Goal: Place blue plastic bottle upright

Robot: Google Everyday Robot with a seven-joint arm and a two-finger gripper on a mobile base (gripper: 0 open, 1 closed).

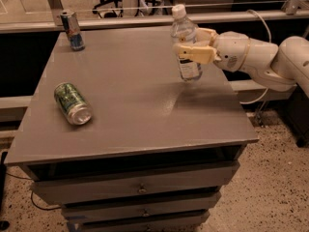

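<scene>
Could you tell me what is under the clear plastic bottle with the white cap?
Only bare grey tabletop lies under the clear plastic bottle, which the gripper holds by its middle. Its base is slightly above the surface.

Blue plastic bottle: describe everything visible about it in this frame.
The blue plastic bottle is small, clear and faintly bluish, with a white screw cap and a pale label low on its body. It hangs nearly upright, cap up, over the right rear part of the grey table. The tool is clamped around its middle from the right. Its base is slightly above the tabletop.
</scene>
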